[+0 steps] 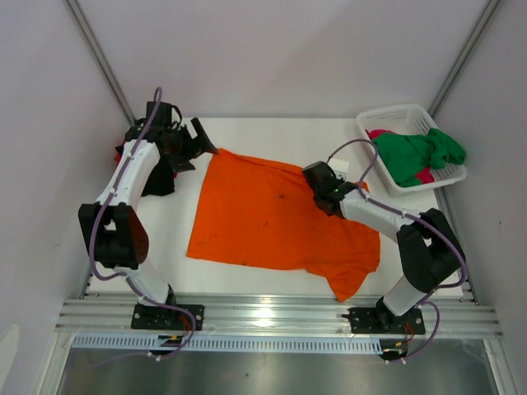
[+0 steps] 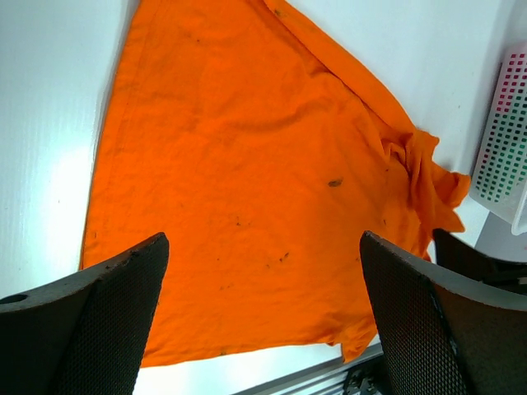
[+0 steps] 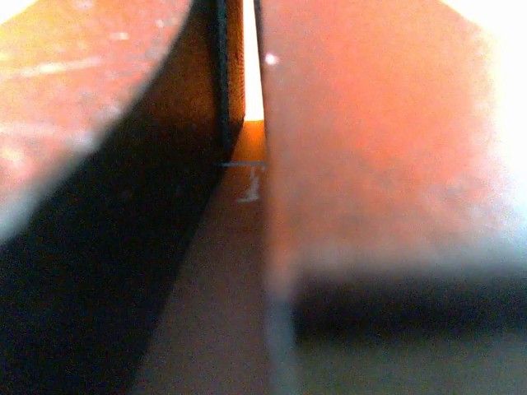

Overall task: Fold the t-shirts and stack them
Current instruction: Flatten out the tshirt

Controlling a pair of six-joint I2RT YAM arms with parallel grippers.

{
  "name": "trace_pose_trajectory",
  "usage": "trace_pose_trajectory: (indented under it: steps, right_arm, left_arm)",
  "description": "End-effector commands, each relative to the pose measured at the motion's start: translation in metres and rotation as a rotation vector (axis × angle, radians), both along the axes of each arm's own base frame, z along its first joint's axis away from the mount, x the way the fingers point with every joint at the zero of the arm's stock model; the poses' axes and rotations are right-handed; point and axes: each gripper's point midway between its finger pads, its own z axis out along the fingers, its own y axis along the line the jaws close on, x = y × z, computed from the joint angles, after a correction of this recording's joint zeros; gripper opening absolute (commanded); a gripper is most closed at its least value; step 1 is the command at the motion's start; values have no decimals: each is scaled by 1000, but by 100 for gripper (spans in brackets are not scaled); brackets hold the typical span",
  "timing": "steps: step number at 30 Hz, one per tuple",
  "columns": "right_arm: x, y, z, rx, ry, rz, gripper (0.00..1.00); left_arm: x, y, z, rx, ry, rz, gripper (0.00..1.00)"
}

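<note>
Because the orange t-shirt [image 1: 272, 214] lies spread on the bench [image 1: 247, 280] for folding, the right gripper [image 1: 313, 174] sits clenched on its far edge, perhaps pinching cloth. The left gripper [image 1: 196, 141] hovers released near the shirt's far-left corner.

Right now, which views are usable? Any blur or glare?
Right wrist: useless, shut right gripper fills it, blurred, orange-tinted, blown-out slit. Left wrist: orange t-shirt sharp, glare on table. Top external: even, mild glare on rail.
</note>
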Motion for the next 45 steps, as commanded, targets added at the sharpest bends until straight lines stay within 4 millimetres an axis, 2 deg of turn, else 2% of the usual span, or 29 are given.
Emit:
trace_pose_trajectory:
  steps: [1, 5, 9, 10, 12, 13, 16, 19, 24, 30, 31, 34, 39, 45]
  right_arm:
    - [-10, 4, 7, -22, -20, 43, 0]
    - [-23, 5, -5, -55, 25, 54, 0]
    - [-27, 0, -10, -73, 47, 25, 13]
    - [-27, -1, -10, -70, 48, 18, 26]
    - [-29, 0, -11, -54, 43, 7, 36]
    - [-29, 0, -9, -46, 37, 3, 48]
    - [-29, 0, -7, -30, 15, -5, 61]
    - [-25, 2, -1, 2, -16, -15, 66]
    - [-12, 0, 0, 96, -30, -103, 67]
    - [6, 1, 9, 51, -46, -174, 66]
    - [0, -7, 5, 36, -16, -232, 66]
    - [4, -18, 9, 44, -12, -338, 66]
    - [1, -22, 6, 242, -35, -510, 66]
    - [-10, -46, 15, 405, -70, -709, 65]
  left_arm:
    - [10, 0, 16, -20, -45, 10, 99]
    - [12, -1, 16, -19, -45, 5, 100]
    - [12, -1, 18, -19, -46, 0, 99]
    - [12, -1, 19, -17, -49, -4, 100]
    - [11, 0, 18, -13, -46, -6, 99]
    - [11, 0, 17, -9, -47, -5, 99]
    - [8, 0, 15, -7, -38, -11, 99]
    - [4, 1, 9, -2, -29, -13, 99]
    - [0, 0, 4, -10, -24, -19, 100]
    - [-7, 0, -7, -5, -3, -27, 99]
    - [-7, 0, -7, -5, -3, -27, 100]
    - [-9, 0, -9, -4, 0, -28, 99]
    - [-12, 2, -12, 7, 10, -30, 99]
    - [-15, 3, -17, 18, 20, -32, 100]
